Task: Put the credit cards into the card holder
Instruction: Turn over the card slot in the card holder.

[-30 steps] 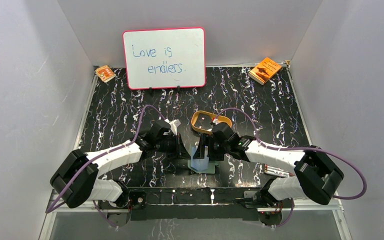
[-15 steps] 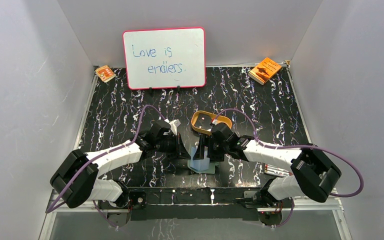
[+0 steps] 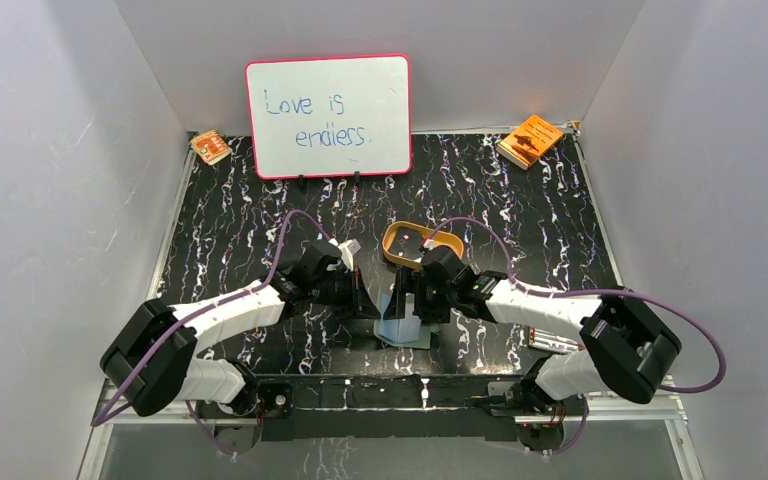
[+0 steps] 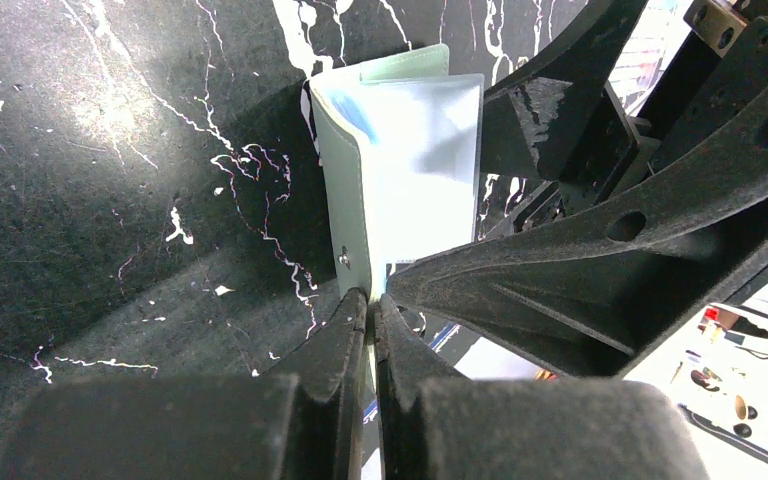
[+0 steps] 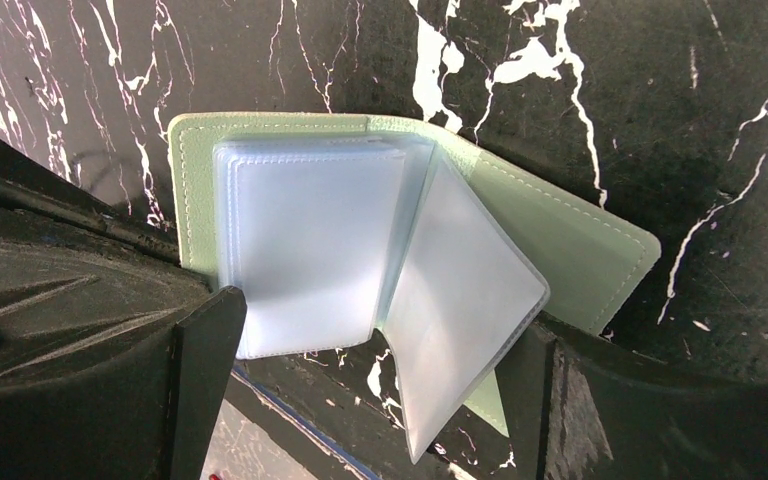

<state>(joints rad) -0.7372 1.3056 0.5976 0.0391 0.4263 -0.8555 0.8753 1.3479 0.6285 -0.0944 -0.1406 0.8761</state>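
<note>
The sage-green card holder (image 3: pixel 407 328) stands open on the black marbled table between the two arms. My left gripper (image 3: pixel 368 305) is shut on the edge of its green cover (image 4: pixel 345 190), just below the snap; in the left wrist view that gripper (image 4: pixel 371 297) pinches the flap. My right gripper (image 5: pixel 375 325) is open, one finger on each side of the pale blue plastic sleeves (image 5: pixel 305 250). One sleeve (image 5: pixel 465 310) fans out loose from the stack. The green cover (image 5: pixel 560 235) lies behind the sleeves. I see no credit cards in these views.
A tan oval tray (image 3: pixel 392 243) sits just behind the grippers. A whiteboard (image 3: pixel 328 115) stands at the back, with orange booklets at the back left (image 3: pixel 210 147) and back right (image 3: pixel 530 140). A small striped item (image 3: pixel 552 342) lies by the right arm.
The right arm's elbow has crept slightly to the left. The card holder and the left gripper have stayed put.
</note>
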